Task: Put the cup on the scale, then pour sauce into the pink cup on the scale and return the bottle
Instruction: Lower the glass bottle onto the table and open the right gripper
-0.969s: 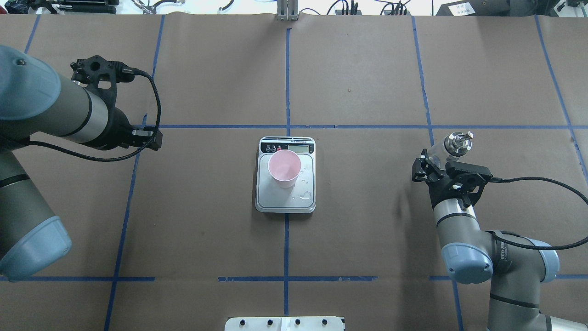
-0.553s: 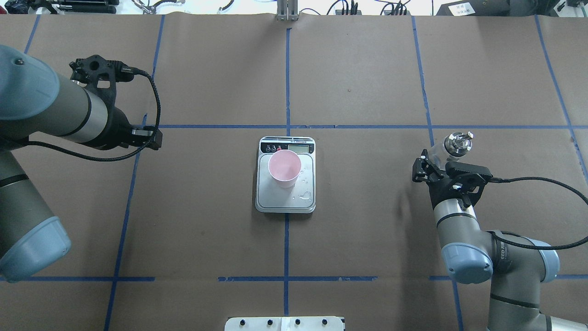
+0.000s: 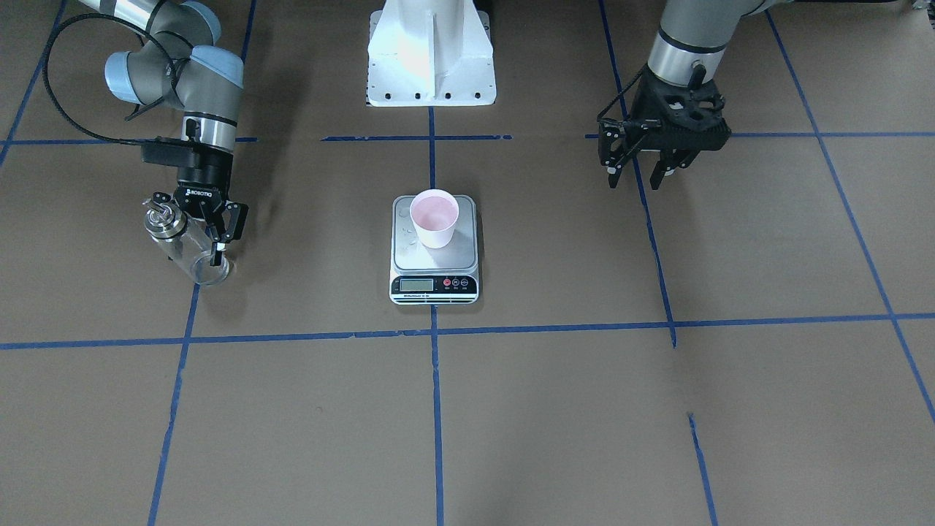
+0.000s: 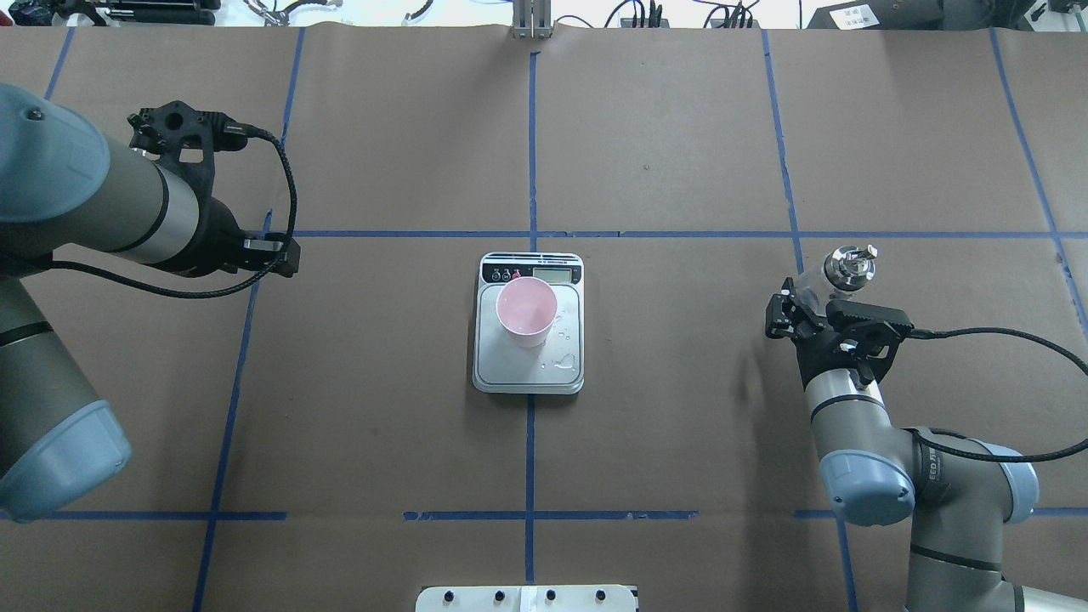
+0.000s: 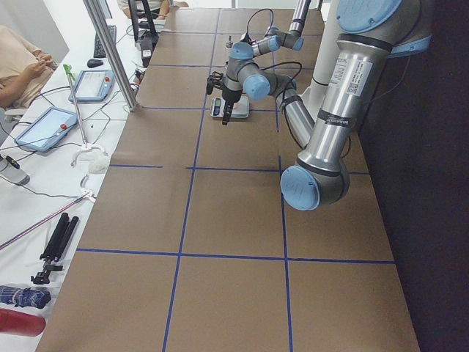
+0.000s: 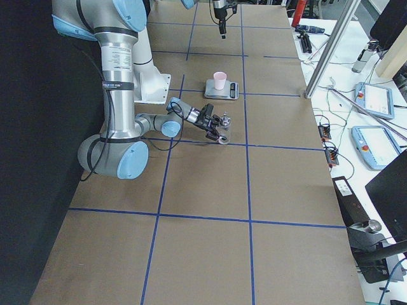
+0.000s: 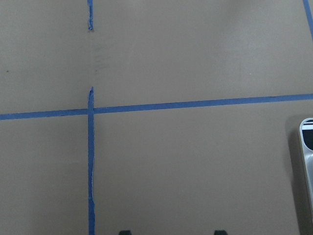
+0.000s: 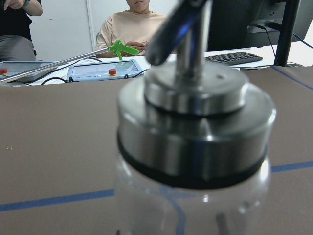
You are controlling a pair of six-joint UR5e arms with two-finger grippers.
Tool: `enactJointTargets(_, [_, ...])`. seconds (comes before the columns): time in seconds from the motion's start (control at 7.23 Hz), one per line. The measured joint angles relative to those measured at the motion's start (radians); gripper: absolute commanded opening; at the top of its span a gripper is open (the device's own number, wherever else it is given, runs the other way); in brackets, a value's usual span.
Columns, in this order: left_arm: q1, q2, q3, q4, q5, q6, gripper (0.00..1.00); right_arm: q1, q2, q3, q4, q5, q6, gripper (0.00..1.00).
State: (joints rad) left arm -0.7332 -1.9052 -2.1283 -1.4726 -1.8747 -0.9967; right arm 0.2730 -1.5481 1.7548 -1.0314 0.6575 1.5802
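Observation:
The pink cup [image 4: 527, 310] stands upright on the scale [image 4: 529, 374] at the table's middle, toward the platform's display end; both also show in the front view, cup [image 3: 434, 218] on scale [image 3: 434, 286]. The clear bottle [image 3: 186, 245] with the silver cap [image 4: 852, 265] stands upright on my right side. My right gripper [image 3: 192, 247] slants down toward the table and is shut on the bottle's body. The cap fills the right wrist view [image 8: 195, 112]. My left gripper [image 3: 634, 179] is open and empty, pointing down above the table far to the cup's left.
Drops of clear liquid [image 4: 563, 364] lie on the scale's platform beside the cup. The robot's white base [image 3: 431, 51] is at the near edge. Blue tape lines cross the brown table. People and tablets [image 8: 105, 71] are beyond the far edge.
My right arm with the bottle has barely moved. The left arm, cup and scale have not moved.

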Motion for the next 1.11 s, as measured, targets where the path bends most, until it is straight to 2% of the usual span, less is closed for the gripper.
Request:
enactJointTargets(0.69, [-0.001, 0.0, 0.002, 0.0, 0.0, 0.003, 0.65, -0.009, -0.007, 0.009, -0.002, 0.0, -0.019, 1.0])
enactJointTargets(1.11, [0.0, 0.0, 0.004, 0.0, 0.0, 0.003, 0.65, -0.054, -0.032, 0.042, 0.001, -0.012, -0.018, 1.0])
